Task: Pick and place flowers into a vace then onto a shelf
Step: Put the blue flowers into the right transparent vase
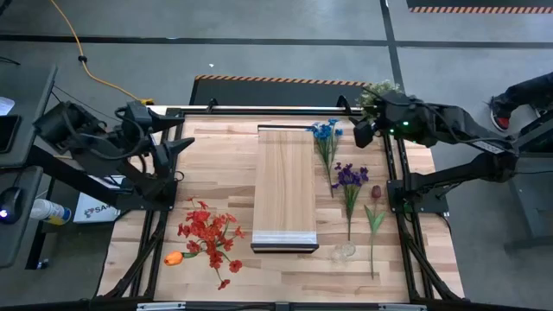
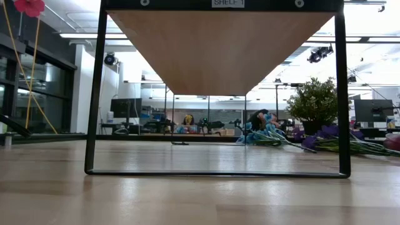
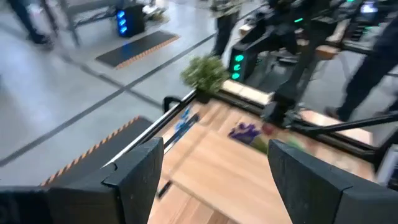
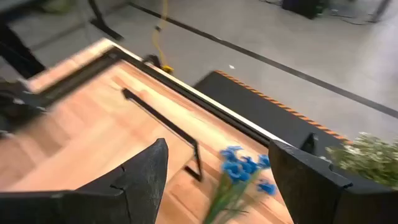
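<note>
High view: blue-headed long-stemmed flowers [image 1: 326, 132] lie beside the raised light-wood shelf [image 1: 284, 187]. Right gripper [image 1: 357, 136], jaws wide and empty, is best lowered squarely astride the stems; left gripper [image 1: 183, 145] is likewise open.

Even overhead light is flooding the high view, leaving only soft, short shadows under the shelf [image 1: 284, 187] and the arms; the picture is staying sharp to the edges. The low view is getting strong backlight: ceiling strip lights [image 2: 100, 35] are glaring and bleaching the top of the room, while the shelf underside is sitting in shade. The near tabletop [image 2: 187, 200] is reading soft and out of focus there, and a faint sheen is lying on the wood. Both wrist views are smearing with motion blur: the blue flowers [image 4: 242, 168] and the potted plant [image 3: 204, 71] are looking fuzzy, and the background is streaking.
</note>
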`<state>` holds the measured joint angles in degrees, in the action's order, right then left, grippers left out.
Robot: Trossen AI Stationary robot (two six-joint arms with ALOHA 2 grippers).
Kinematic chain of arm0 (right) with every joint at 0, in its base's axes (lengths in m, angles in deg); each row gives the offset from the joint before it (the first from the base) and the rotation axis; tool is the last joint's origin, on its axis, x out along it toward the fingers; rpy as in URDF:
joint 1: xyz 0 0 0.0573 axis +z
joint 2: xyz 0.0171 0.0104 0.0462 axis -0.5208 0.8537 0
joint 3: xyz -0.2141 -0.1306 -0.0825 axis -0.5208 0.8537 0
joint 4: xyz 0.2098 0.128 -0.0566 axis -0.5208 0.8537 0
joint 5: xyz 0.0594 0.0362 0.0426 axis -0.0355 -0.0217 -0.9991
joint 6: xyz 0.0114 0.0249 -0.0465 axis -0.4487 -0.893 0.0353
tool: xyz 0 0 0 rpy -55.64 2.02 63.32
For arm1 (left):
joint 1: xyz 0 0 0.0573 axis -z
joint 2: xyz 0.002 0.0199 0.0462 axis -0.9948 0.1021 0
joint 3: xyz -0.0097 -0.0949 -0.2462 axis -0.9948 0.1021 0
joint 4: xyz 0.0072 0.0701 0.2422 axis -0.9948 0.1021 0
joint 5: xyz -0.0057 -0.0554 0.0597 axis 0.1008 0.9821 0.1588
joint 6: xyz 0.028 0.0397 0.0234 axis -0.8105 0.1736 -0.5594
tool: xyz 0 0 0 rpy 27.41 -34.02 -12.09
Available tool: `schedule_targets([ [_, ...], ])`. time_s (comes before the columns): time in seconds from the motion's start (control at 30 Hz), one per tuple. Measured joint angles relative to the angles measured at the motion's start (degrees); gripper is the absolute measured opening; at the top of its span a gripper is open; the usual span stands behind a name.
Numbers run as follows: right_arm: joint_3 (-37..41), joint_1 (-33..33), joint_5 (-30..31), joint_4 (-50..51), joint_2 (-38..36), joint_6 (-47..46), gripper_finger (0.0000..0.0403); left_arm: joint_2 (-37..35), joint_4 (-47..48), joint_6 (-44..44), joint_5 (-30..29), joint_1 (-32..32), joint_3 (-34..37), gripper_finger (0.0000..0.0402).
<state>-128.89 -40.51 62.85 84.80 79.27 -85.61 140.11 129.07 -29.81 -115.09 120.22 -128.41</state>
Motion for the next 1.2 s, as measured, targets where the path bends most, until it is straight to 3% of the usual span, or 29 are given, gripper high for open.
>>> schedule_targets([
  [0.2, -0.9, -3.5, 0.0, 7.7, 3.9, -4.5, 0.0266, -8.2, 0.1, 10.7, 0.9, -3.8, 15.6, 0.0319],
  [0.37, -0.9, -8.5, -6.8, 15.8, 6.8, -6.4, 0.0266, -14.1, 0.1, 17.7, 1.9, -4.6, 25.6, 0.0321],
  [0.53, -0.9, -11.3, -12.2, 15.4, 10.0, -5.5, 0.0266, -17.8, 0.0, 22.2, 2.0, -4.6, 31.9, 0.0319],
  [0.9, -0.3, -15.1, -17.8, 20.7, 17.1, -3.3, 0.0266, -21.9, 0.1, 24.1, 2.7, -4.6, 36.1, 0.0319],
  [1.2, 7.3, -17.5, -24.0, 14.9, 17.7, -3.4, 0.0266, -22.8, 0.1, 22.5, 2.8, -4.6, 36.2, 0.0319],
])
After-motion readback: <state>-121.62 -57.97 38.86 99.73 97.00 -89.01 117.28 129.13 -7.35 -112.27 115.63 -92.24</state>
